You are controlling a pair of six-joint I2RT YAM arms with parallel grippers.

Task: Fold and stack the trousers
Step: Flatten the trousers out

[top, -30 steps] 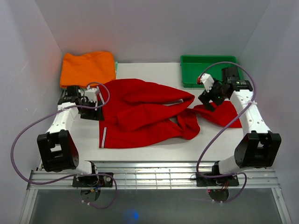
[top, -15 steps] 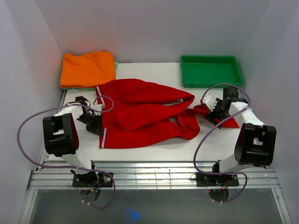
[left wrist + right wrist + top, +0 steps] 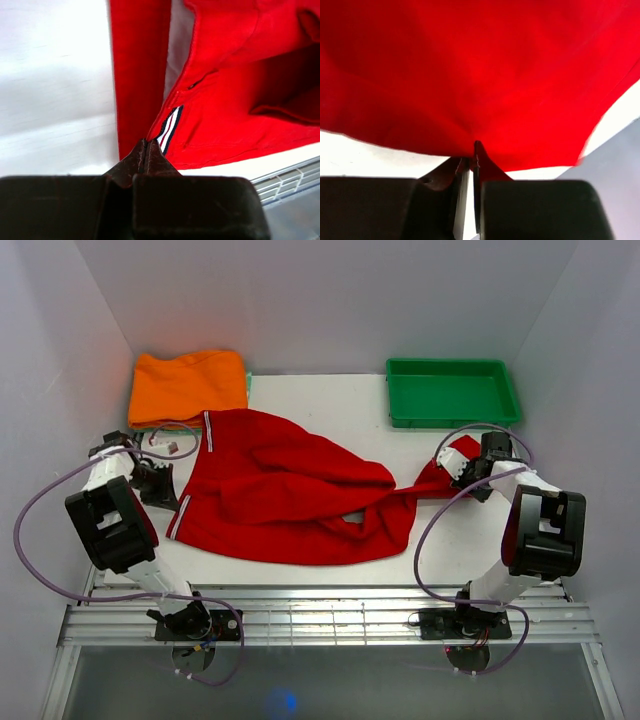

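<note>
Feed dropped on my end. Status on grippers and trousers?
Left gripper shut on trousers at striped edge. Right gripper shut on opposite end. Trousers stretched between, not yet folded. Nothing in the way.

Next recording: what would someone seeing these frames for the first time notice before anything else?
The bright red trousers sprawl across the middle of the white table, held at both ends. The left tool is shut on their striped edge at the left, and the right tool is shut on the fabric at the right. Behind them, an orange garment lies at the far left corner and a green tray at the far right.
</note>
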